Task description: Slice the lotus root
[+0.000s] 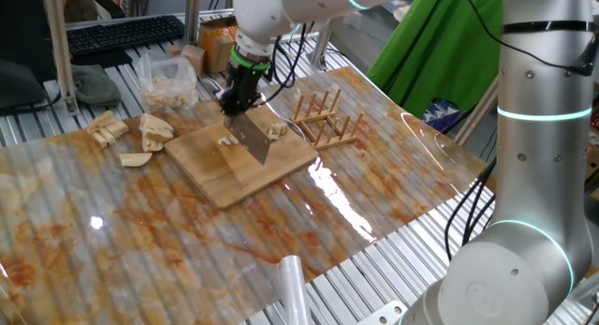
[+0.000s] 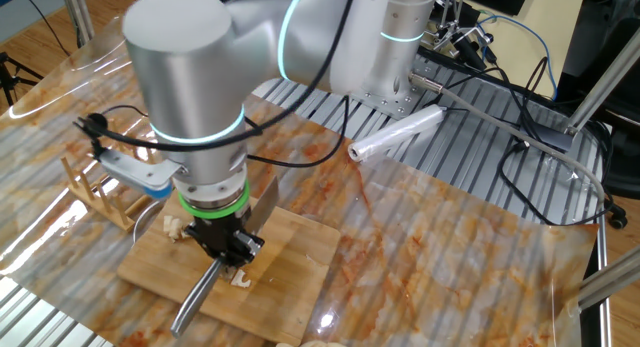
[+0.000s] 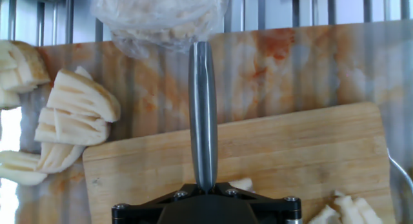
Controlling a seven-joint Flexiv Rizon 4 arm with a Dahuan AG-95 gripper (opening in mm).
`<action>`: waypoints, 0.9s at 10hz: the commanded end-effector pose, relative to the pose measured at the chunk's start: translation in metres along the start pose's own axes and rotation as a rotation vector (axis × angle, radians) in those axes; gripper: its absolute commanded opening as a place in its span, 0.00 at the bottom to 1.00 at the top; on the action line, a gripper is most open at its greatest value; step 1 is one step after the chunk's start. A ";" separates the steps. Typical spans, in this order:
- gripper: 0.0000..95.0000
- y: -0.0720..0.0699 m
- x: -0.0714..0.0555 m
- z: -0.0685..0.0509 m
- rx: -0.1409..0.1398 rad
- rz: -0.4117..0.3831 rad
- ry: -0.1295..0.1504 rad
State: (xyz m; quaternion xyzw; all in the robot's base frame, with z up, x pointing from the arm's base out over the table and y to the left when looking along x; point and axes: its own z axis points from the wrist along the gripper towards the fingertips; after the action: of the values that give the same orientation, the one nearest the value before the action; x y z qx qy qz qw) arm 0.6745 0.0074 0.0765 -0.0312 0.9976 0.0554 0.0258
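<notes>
Gripper (image 1: 240, 102) points straight down over the cutting board (image 1: 211, 170); jaws fully closed on the handle of a knife (image 1: 251, 138). Blade hangs below the fingers, flat face toward one fixed view, lower edge just above the board. In the hand view the knife's steel handle (image 3: 202, 114) runs up the frame centre from the gripper body.

Lotus root pos. rel. to jaws:
- Small cut pcs (image 1: 227, 140) on the board directly beside the blade, one side; more pcs (image 1: 275, 132) on the other side. Blade sits between them. Contact w/ blade: cannot tell.
- In the other fixed view, pale pcs (image 2: 238, 279) lie on the board right under the gripper, next to the blade.
- Hand view: pcs (image 3: 343, 209) at the board's lower corner, near the gripper body.
- Larger chunks (image 1: 154, 130) off the board, on the tabletop beside its far corner; well apart from jaws.

Appearance: root flesh is off-white to cream, peeled, w/ lengthwise ridges on the larger chunks (image 3: 80, 104). Board pcs are small, irregular.

Other: plastic bag (image 1: 167, 80) w/ more pale pcs behind the board; wooden rack (image 1: 325, 119) next to it.
</notes>
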 end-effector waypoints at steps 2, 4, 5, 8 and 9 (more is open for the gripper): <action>0.00 -0.008 -0.005 -0.009 0.014 -0.064 0.007; 0.00 -0.011 -0.005 -0.008 0.026 -0.090 0.005; 0.00 -0.012 -0.005 -0.008 0.033 -0.101 0.005; 0.00 -0.017 -0.006 -0.005 0.030 -0.111 0.006; 0.00 -0.018 -0.006 -0.003 0.030 -0.110 0.006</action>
State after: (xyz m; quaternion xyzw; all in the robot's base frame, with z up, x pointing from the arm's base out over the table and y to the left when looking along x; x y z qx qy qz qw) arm 0.6811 -0.0101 0.0759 -0.0849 0.9953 0.0394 0.0252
